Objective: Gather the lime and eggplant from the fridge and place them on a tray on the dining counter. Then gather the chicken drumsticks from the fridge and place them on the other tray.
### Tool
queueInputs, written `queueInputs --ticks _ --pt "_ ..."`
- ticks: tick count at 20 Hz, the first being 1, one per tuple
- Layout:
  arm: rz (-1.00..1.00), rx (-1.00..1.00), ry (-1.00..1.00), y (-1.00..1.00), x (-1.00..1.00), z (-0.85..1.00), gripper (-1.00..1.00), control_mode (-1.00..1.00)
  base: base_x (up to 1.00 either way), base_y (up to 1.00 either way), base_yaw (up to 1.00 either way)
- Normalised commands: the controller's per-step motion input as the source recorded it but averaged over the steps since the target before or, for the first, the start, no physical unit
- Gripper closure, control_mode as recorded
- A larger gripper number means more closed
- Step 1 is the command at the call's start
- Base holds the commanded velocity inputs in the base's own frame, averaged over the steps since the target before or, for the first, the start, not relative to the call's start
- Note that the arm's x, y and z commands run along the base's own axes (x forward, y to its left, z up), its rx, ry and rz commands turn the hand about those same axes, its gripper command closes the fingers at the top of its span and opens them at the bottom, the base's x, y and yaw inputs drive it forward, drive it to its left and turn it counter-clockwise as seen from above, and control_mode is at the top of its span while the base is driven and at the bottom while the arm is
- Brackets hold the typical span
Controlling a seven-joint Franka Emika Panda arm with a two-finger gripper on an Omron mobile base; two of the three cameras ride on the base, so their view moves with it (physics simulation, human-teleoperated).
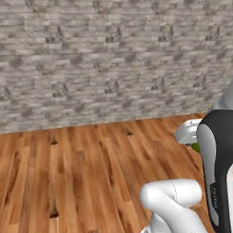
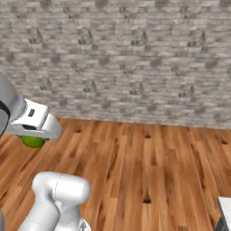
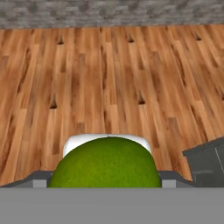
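A: Where is the lime (image 3: 104, 162) at this point?

B: In the gripper (image 3: 105, 181). The hand view has it sitting low and close, a round green ball between the fingers. From the right base view a slice of green shows under the white hand, and a sliver shows beside the wrist in the left base view.

A: So the fingers are clamped on it?

B: They stand wide, and the lime fills the gap, so I judge them closed on the lime rather than hanging apart. The fingertips themselves show on either side of the fruit.

A: How will it handle?

B: Light, firm, with a slightly pebbled skin. Being round, it could roll out if held off-centre, so the hold belongs across its widest part.

A: Surroundings?

B: Wooden floor (image 3: 109, 83) and a brick wall (image 2: 135, 58). A dark grey cabinet corner (image 3: 205, 164) sits at the lower right of the hand view. No tray visible yet.
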Motion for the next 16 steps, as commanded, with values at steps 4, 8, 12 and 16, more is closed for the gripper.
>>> queueInputs --ticks 4,8,12,16 --pt "0.00 0.00 0.00 0.00 0.00 0.00 1.00 1.00 0.97 0.12 -0.22" --pt "0.00 0.00 0.00 0.00 0.00 0.00 1.00 1.00 0.75 0.15 -0.56" --pt "0.00 0.00 0.00 0.00 0.00 0.00 1.00 1.00 0.37 0.13 -0.73" --pt "0.00 0.00 0.00 0.00 0.00 0.00 1.00 1.00 0.24 0.21 -0.78"
